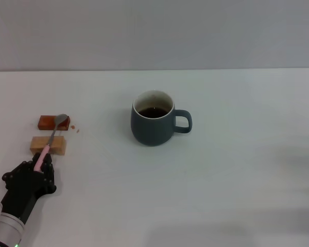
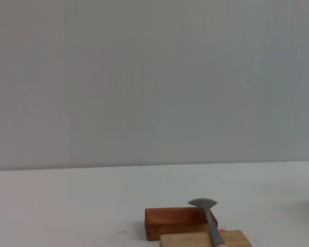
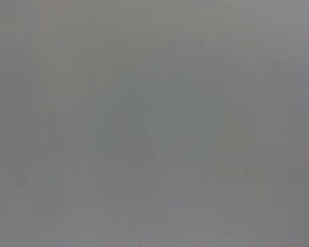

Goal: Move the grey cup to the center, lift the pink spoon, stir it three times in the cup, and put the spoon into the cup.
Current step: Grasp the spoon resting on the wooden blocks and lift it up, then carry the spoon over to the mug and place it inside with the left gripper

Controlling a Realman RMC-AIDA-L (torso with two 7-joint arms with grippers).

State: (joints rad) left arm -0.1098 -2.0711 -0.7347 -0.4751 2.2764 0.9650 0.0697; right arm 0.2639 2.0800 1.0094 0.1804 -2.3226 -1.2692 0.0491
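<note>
The grey cup [image 1: 153, 125] stands upright near the middle of the table, with dark liquid inside and its handle pointing to the right. The pink spoon [image 1: 50, 139] lies at the far left across two blocks, its metal bowl over the red-brown block. It also shows in the left wrist view [image 2: 208, 216]. My left gripper [image 1: 38, 163] is at the near end of the spoon, with its black fingers closing around the pink handle. The spoon still rests on the blocks. My right gripper is out of view, and the right wrist view shows only blank grey.
A red-brown block [image 1: 47, 122] and a tan wooden block [image 1: 48, 145] lie side by side under the spoon at the left. They also show in the left wrist view: the red-brown block [image 2: 170, 221] and the tan wooden block [image 2: 193, 241]. A few small crumbs [image 1: 75, 128] lie beside the blocks.
</note>
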